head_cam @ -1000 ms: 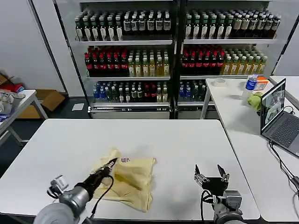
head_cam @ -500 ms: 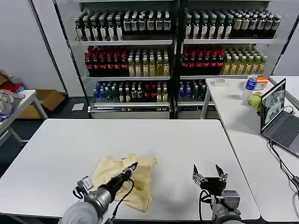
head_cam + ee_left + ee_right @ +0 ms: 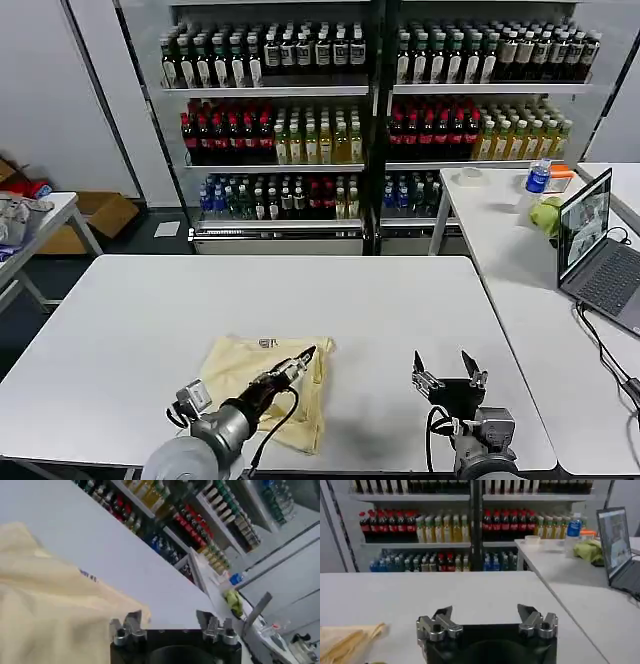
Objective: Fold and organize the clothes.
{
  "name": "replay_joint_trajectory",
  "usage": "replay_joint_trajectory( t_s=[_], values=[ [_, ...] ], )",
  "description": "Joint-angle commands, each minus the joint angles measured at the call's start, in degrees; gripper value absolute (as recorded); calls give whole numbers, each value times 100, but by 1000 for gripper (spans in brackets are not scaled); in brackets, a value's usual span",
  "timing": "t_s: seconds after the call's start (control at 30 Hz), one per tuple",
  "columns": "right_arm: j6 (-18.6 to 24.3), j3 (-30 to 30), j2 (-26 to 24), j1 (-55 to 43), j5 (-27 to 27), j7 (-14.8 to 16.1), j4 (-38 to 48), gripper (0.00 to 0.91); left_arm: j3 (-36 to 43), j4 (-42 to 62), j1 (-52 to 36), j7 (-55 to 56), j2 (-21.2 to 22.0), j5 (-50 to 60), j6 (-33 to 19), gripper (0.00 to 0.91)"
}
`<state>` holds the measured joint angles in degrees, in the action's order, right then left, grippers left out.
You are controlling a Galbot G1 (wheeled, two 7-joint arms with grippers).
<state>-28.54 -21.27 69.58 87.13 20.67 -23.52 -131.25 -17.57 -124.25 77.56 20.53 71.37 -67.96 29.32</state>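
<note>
The clothes are one pale yellow T-shirt (image 3: 248, 372), lying folded and rumpled on the white table (image 3: 380, 300) near its front edge, neck label facing up. My left gripper (image 3: 303, 357) hovers over the shirt's right edge. In the left wrist view the left gripper (image 3: 170, 626) is open with bare table between its fingers, and the T-shirt (image 3: 45, 610) lies beside one finger. My right gripper (image 3: 446, 376) stands open above bare table to the shirt's right. The right wrist view shows the right gripper (image 3: 487, 619) empty, with the shirt's edge (image 3: 345, 641) off to one side.
A second white table (image 3: 520, 290) on the right carries a laptop (image 3: 600, 250), a green lump (image 3: 546, 215) and a water bottle (image 3: 538, 178). Shelves of bottles (image 3: 370, 100) stand behind. A small table (image 3: 30, 235) sits at far left.
My left gripper has travelled rightward across the shirt, from its left part to its right edge. The shirt now lies flatter and more compact. The right gripper has barely moved.
</note>
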Motion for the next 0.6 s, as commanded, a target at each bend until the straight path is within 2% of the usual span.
replay_joint_trajectory(
  t_s=[0.03,0.1,0.3,0.6],
  values=[
    [20,-5,6,17,1,18,12,907,-1285,-353,417,-24,-731,107,-64,907],
    [28,14,9,1,-2,17,56,907,-1667,-250,515,-43,-1008,101,-43,907],
    [27,38,4,-91,10,28,108,907,-2062,220,562,-186,-1479,74,157,907],
    [29,-39,-49,-96,52,42,175,907,-1953,1179,312,-503,-1531,100,324,907]
  ],
)
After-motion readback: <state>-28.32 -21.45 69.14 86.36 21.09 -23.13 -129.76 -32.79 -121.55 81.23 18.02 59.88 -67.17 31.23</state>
